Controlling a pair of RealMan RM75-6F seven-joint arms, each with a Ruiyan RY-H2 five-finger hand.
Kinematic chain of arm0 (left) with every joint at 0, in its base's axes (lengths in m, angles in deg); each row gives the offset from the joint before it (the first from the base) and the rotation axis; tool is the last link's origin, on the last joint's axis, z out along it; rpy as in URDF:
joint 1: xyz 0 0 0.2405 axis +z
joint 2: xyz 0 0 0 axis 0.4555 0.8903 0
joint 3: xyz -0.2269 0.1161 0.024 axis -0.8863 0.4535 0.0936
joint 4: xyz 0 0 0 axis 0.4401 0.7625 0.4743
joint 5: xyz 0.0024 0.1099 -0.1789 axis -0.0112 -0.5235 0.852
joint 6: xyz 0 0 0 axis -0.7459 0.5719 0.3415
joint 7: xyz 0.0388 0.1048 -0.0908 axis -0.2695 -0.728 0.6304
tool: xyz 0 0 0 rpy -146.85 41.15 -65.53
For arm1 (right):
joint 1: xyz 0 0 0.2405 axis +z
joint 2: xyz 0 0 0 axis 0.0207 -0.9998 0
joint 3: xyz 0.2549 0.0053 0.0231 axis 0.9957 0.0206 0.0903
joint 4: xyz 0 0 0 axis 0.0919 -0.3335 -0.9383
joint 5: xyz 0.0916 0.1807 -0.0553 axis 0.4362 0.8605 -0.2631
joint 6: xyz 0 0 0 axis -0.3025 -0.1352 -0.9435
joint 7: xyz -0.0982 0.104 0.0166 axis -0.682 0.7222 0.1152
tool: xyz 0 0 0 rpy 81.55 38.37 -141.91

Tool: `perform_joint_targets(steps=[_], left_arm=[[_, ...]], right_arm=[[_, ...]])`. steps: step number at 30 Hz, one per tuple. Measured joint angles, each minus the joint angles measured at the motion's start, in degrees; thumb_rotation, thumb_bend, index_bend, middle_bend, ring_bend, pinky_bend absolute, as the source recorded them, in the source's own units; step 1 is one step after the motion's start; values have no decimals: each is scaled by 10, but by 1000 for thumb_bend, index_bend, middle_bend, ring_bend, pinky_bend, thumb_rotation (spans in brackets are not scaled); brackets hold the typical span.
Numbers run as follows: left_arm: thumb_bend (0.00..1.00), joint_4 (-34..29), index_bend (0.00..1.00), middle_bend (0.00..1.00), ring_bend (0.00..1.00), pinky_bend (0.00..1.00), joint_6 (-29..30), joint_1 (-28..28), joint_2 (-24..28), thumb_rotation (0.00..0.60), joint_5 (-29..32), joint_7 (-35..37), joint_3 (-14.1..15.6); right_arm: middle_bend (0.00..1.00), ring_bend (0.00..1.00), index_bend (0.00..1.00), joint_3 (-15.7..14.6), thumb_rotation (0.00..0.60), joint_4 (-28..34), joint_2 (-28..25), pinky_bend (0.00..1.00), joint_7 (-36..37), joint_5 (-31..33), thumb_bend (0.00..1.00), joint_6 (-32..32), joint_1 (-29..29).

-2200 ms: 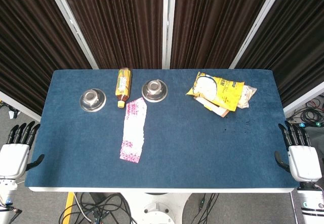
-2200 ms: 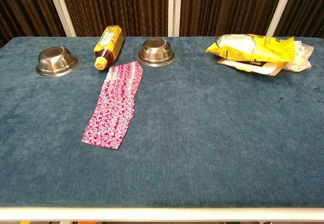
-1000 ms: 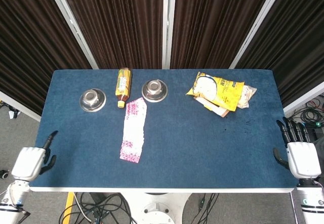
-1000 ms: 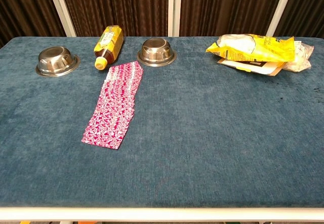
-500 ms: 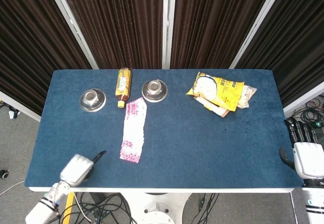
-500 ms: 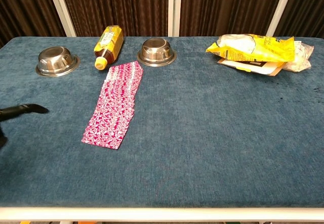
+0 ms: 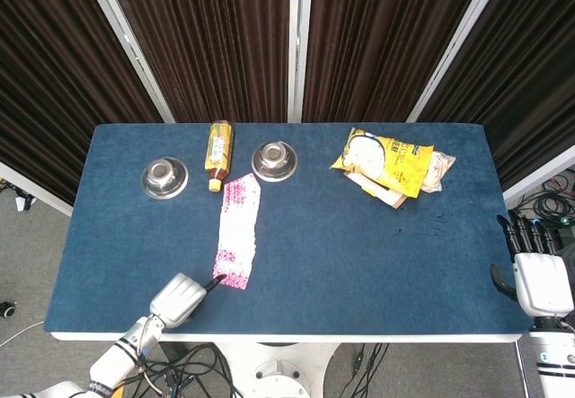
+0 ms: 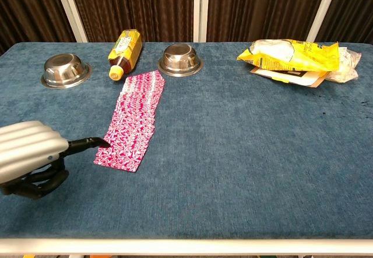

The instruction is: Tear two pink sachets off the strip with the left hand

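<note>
A strip of pink patterned sachets (image 7: 237,230) (image 8: 133,118) lies flat on the blue table, running from near the bottle down toward the front edge. My left hand (image 7: 181,297) (image 8: 32,153) rests at the strip's near left corner. One dark fingertip (image 8: 96,142) points out to the strip's edge while the other fingers curl under the palm, holding nothing. My right hand (image 7: 537,276) hangs beyond the table's right edge, fingers straight and apart, empty; only the head view shows it.
Two steel bowls (image 7: 164,177) (image 7: 274,160) and a lying yellow bottle (image 7: 217,153) sit at the back left. Yellow snack bags (image 7: 388,165) lie at the back right. The blue table (image 7: 359,254) is edged in white at the front.
My left hand has swung in from off the left side, over the left edge, up to the strip's near corner. The right hand has barely shifted.
</note>
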Motion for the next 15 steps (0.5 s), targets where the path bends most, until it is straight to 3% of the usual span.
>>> perform_joint_targets(steps=[15], left_arm=[[627,15,102,898,882,846,-46,-53,-40,600,80,-53,-9]], right_arm=[[0,0,0,8,600,-28,9,0,27,13,305,8,5]])
